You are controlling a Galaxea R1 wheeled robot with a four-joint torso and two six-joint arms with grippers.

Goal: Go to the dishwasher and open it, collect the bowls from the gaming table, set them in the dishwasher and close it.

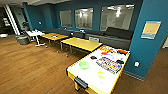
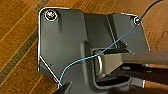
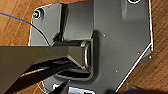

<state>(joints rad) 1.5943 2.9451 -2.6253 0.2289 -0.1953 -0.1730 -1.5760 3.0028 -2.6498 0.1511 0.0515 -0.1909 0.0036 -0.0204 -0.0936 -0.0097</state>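
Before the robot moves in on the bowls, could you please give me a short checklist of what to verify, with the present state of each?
1. Gaming table in the head view: ok.
2. Green bowl upright on the white top, near the left edge: ok.
3. Yellow-green bowl apart from the green one: ok.
4. Coloured patch beside the bowls is flat artwork on the table top: ok.
5. Wood floor open on the table's left side: ok.
6. Jaws open: cannot tell.

Soft, blurry pictures; ceiling lights glare in the windows [image 1: 117,16] at upper centre; the wood floor [image 1: 30,67] gleams evenly.
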